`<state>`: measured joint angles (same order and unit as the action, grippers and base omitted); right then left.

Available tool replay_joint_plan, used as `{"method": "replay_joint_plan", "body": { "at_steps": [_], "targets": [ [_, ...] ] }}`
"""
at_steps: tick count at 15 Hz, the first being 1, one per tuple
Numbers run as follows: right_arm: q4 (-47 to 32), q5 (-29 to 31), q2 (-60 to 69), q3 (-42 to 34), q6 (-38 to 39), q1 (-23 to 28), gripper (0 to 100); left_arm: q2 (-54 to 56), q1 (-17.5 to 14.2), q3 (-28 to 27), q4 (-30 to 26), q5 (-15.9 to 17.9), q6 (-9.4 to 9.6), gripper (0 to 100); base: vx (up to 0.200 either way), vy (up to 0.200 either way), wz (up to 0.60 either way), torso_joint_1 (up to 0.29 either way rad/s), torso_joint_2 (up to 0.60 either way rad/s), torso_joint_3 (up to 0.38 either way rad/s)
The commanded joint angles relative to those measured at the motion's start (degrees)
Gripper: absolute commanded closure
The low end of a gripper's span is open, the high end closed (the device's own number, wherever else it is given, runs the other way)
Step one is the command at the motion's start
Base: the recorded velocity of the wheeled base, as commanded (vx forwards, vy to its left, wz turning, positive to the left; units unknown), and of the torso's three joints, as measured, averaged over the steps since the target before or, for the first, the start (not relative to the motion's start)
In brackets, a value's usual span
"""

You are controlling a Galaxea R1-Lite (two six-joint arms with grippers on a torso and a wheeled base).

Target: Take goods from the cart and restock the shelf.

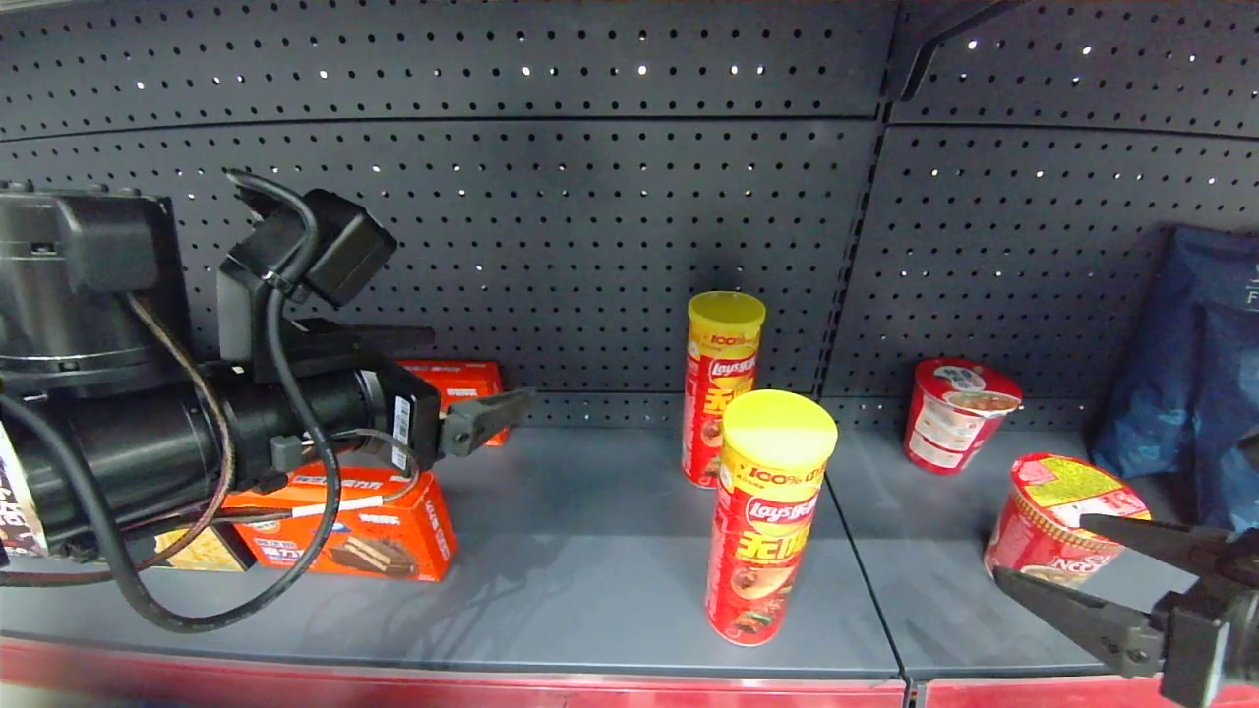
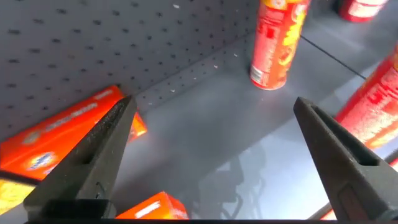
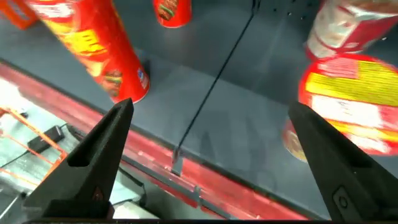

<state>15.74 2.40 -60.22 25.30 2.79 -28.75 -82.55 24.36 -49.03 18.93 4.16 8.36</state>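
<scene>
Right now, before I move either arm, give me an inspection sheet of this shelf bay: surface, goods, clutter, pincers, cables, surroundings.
Surface: grey shelf, two panels meeting at a seam, bare in the middle.
Job's things: front orange box and rear orange box at left; front chip can and rear chip can upright at centre; front noodle cup and rear noodle cup at right; blue bag far right.
Clutter: nothing seen.
Grippers: left pincer open, empty, by the boxes; right pincer open, empty, near the front noodle cup.
Cables: black cable loops low off the left arm.
Surroundings: perforated back panel.
</scene>
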Motion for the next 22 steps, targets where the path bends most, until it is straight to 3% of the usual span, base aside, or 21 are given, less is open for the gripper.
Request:
{"method": "replay_joint_plan", "body": {
  "at_steps": [1,6,8,22],
  "targets": [
    [3.95,1.55,-9.21,-1.3,1.6,-2.02,0,0.82,-0.36,0.51,0.05,-0.03,-0.01,0,0.0,0.0,0.0,0.0,0.0,0.0],
    [10.01,2.08,-21.25,1.25,1.16,-5.18,0,2.66,-0.27,5.09,0.23,-0.29,0.16,0,0.0,0.0,0.0,0.0,0.0,0.0],
    [10.19,6.04,-25.03,3.09,0.55,-7.11,0,3.19,-0.27,7.02,0.23,-0.2,0.25,0,0.0,0.0,0.0,0.0,0.0,0.0],
    [13.97,6.39,-32.94,8.1,0.28,-7.11,0,3.01,-1.94,7.55,0.4,-0.2,0.43,0,0.0,0.0,0.0,0.0,0.0,0.0]
  ]
}}
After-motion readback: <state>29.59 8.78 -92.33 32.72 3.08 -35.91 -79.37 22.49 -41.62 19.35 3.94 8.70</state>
